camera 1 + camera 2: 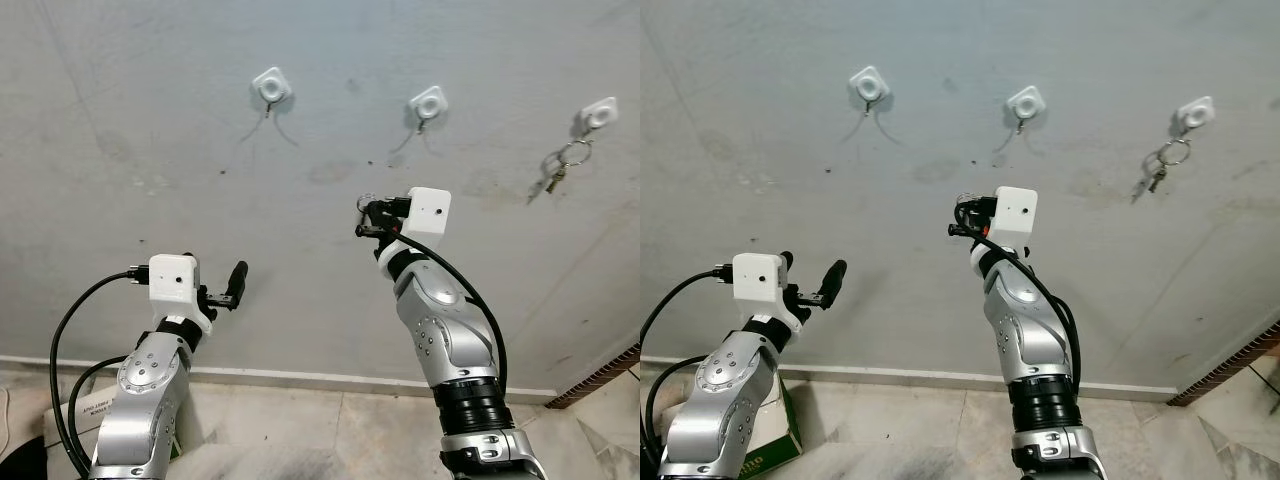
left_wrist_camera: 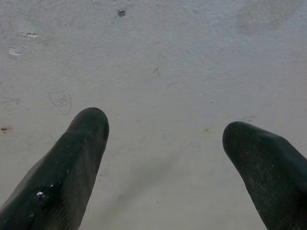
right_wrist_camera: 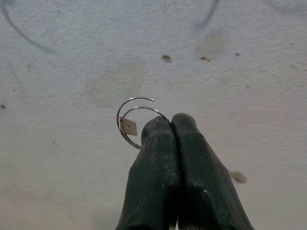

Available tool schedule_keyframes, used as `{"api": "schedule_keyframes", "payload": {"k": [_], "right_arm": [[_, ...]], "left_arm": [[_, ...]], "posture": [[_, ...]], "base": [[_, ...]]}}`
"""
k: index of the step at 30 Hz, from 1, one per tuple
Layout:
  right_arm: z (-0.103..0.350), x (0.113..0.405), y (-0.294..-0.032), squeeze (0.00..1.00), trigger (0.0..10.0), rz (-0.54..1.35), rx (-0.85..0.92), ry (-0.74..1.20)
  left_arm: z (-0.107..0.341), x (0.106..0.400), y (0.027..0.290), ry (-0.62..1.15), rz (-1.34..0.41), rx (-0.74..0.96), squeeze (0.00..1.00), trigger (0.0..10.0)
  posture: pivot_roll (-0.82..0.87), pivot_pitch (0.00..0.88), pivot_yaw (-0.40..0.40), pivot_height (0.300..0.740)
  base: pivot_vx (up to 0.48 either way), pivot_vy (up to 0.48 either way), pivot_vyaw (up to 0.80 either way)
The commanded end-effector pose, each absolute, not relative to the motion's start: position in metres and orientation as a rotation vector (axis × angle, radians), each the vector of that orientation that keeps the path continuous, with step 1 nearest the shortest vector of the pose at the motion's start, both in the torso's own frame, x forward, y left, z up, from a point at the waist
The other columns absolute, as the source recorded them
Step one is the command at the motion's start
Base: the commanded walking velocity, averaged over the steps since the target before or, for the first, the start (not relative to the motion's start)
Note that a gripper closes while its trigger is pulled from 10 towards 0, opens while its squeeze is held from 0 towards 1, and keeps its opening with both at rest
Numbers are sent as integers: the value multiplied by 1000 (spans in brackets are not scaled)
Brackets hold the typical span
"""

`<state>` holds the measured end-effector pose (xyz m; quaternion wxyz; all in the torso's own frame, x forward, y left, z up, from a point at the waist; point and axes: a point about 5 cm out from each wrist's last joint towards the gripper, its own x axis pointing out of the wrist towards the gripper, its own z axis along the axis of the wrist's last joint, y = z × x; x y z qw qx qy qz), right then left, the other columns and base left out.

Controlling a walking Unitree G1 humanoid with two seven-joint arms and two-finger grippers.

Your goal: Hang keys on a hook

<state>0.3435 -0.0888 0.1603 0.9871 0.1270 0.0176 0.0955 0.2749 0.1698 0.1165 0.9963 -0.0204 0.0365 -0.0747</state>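
A grey plaster wall [image 1: 150, 100] faces the robot, with pale floor tiles [image 1: 330, 430] along its base. Low at the left, beside the left arm, stands a green carton [image 1: 765, 452] with white lettering too cut off to read. Three white hooks are fixed in a row on the wall: the left hook [image 1: 271, 87], the middle hook [image 1: 428, 103] and the right hook [image 1: 598, 116]. A bunch of keys [image 1: 558, 168] hangs from the right hook, dangling down and to the left. The right end effector [image 3: 171, 125] is raised near the wall below the middle hook, its fingers pressed together on a key ring [image 3: 132, 120] with a key on it, which stands out sideways from the fingertips. The left end effector [image 2: 165, 139] is held lower and to the left, fingers spread wide and holding nothing, pointing at bare wall.
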Motion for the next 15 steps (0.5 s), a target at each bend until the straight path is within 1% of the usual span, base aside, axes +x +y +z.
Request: {"api": "schedule_keyframes", "payload": {"k": [1, 4, 15], "right_arm": [[163, 344, -88, 0, 10000, 192, 259, 25], [163, 344, -88, 0, 10000, 193, 258, 25], [164, 345, -89, 0, 10000, 199, 244, 17]], "left_arm": [[119, 274, 170, 62, -151, -43, 0, 10000], [119, 274, 170, 62, -153, -41, 0, 10000], [119, 274, 170, 65, -156, -35, 0, 10000]], "posture": [[112, 16, -42, 740], [111, 16, -43, 740], [113, 15, -41, 740]], "base": [[0, 0, 0], [0, 0, 0], [0, -311, 0]]}}
